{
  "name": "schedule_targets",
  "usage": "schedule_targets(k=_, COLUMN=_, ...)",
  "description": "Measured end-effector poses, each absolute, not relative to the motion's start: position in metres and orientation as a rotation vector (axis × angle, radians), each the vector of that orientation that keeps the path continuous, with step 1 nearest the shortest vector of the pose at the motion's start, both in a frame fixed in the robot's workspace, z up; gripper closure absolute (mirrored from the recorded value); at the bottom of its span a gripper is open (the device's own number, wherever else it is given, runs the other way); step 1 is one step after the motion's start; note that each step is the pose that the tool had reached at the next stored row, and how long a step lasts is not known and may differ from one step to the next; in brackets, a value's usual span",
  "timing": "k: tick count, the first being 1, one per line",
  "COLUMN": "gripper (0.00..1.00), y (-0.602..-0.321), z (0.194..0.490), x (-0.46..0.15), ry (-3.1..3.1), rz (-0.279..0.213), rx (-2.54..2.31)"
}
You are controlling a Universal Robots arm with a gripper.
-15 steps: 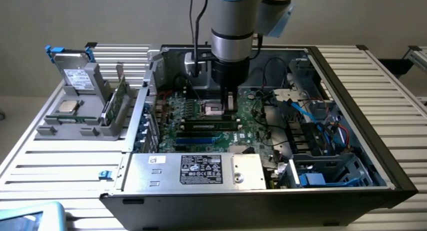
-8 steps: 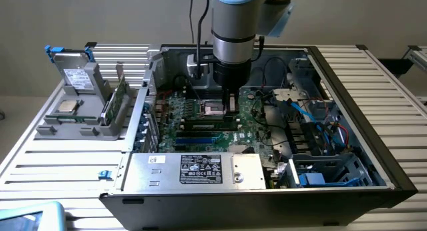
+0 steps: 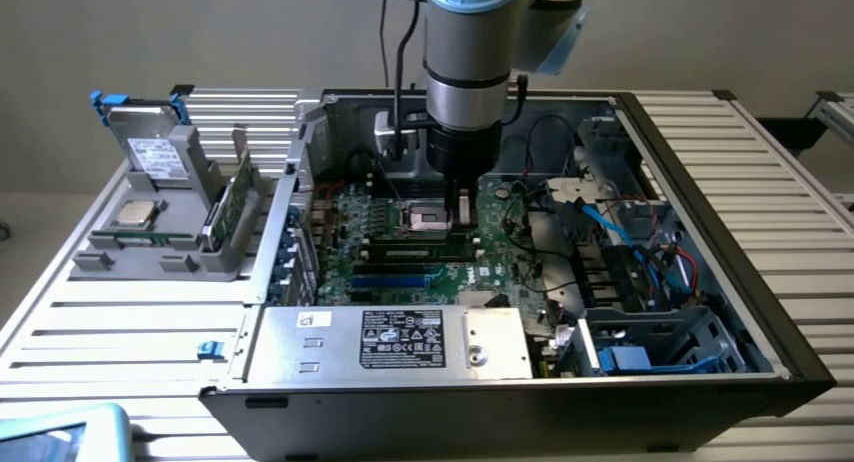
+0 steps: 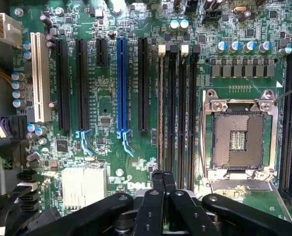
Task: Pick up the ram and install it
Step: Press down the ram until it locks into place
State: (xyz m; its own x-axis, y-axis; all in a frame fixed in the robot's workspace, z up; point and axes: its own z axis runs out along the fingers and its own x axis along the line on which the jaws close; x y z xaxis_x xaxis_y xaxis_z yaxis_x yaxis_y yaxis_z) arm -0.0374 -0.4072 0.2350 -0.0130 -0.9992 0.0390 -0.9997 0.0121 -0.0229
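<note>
1. I am holding my pincer (image 4: 164, 179) clenched, fingertip against fingertip, with nothing gripped between them. In the exterior view it is hanging inside the computer case (image 3: 747, 302), just at 3 o'clock of the open processor socket (image 3: 434, 219).
2. The ram (image 4: 161, 113) is sitting edge-on in one of the black memory slots (image 4: 178, 113), the one with a white latch (image 4: 161, 48) at its far end (I am judging this from the thin brownish strip running along that slot). My closed fingertips are hovering over its near end; I cannot tell whether they are touching it.
3. In the exterior view the slots are lying at 6 o'clock of the socket. A grey rack (image 3: 147, 257) holding another green board (image 3: 230, 210) is standing at 9 o'clock, outside the case.
4. What I am worrying about:
   - Pressing on one end alone could be tilting the stick, so that one latch is closing and the other is not.
   - If the notch is not lining up with the slot, more force would be bending the motherboard (image 4: 106, 98) rather than seating anything.
   - My narrow tips could be slipping off that thin edge into the neighbouring slot.
   - Drifting sideways toward the socket would be putting its bare contacts at risk.
</note>
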Motion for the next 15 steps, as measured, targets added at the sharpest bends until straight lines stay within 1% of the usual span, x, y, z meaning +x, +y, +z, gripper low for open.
schedule_targets(k=15, gripper=0.89, y=-0.4072, z=0.2271, x=-0.0374, ry=-2.230, rz=0.068, rx=2.195)
